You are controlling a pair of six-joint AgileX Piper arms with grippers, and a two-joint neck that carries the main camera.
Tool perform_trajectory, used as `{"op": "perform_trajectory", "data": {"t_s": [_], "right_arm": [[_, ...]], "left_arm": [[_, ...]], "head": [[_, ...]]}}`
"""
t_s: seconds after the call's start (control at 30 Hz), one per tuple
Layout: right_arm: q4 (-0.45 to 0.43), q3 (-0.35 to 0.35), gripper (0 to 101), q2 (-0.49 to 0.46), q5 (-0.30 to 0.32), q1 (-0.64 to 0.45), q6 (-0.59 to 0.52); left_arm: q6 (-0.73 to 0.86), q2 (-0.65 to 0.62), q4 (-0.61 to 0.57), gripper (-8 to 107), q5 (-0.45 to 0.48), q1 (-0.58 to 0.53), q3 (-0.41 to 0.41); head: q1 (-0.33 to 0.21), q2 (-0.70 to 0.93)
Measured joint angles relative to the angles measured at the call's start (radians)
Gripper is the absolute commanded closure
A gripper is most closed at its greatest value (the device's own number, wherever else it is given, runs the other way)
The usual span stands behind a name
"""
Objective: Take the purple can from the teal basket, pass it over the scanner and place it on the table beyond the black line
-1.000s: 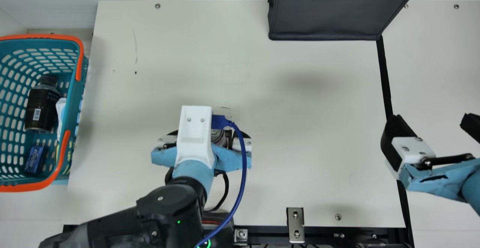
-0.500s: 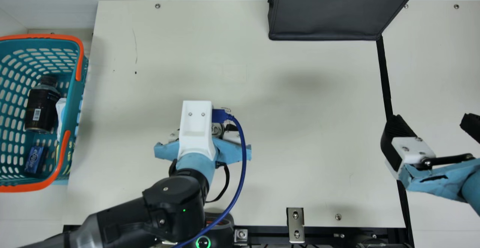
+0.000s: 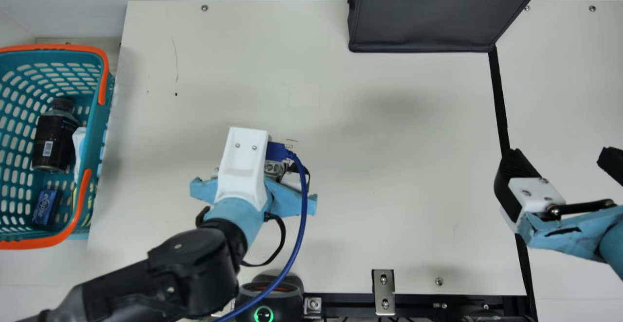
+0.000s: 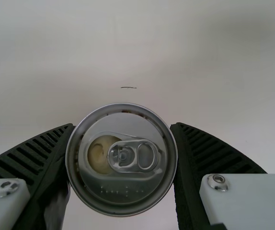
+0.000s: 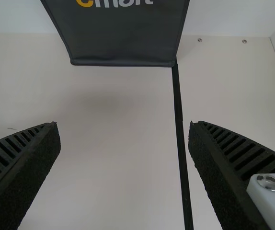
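Note:
Above the middle-left of the table, my left gripper (image 3: 263, 178) is seen from behind in the main view, with part of the can (image 3: 275, 168) showing past its white mount. In the left wrist view the can's silver lid (image 4: 122, 184) faces the camera, and my left gripper (image 4: 122, 158) is shut on the can from both sides. My right gripper (image 3: 559, 161) stands open at the right by the black line (image 3: 499, 103); the right wrist view shows nothing between the fingers of my right gripper (image 5: 124, 139). The scanner (image 3: 272, 300) sits at the near edge, its ring lit green. The teal basket (image 3: 100, 132) is at the far left.
Inside the basket lie a dark bottle (image 3: 52, 137), a blue pack (image 3: 45, 207) and a white item (image 3: 78, 142). A dark bag (image 3: 423, 20) stands at the back, its corner at the black line. A metal bracket (image 3: 383, 283) is fixed at the near edge.
My left arm has moved a little away from the near edge and then to the left with the can, uncovering more of the scanner. My right arm has kept still.

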Motion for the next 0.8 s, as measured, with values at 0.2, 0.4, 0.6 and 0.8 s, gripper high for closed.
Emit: {"op": "perform_trajectory", "data": {"t_s": [0.2,0.4,0.6,0.8], "right_arm": [[0.000,0.000,6,0.000,0.000,0.000,0.000],[0.000,0.000,6,0.000,0.000,0.000,0.000],[0.000,0.000,6,0.000,0.000,0.000,0.000],[0.000,0.000,6,0.000,0.001,0.000,0.000]], "left_arm": [[0.188,-0.058,-0.067,107,-0.057,0.035,0.017],[0.407,-0.097,-0.164,107,-0.104,0.069,0.019],[0.656,-0.121,-0.276,107,-0.124,0.097,0.016],[0.911,-0.135,-0.394,107,-0.124,0.137,0.001]], "head": [[0.000,0.000],[0.000,0.000],[0.000,-0.002],[0.000,0.000]]}}
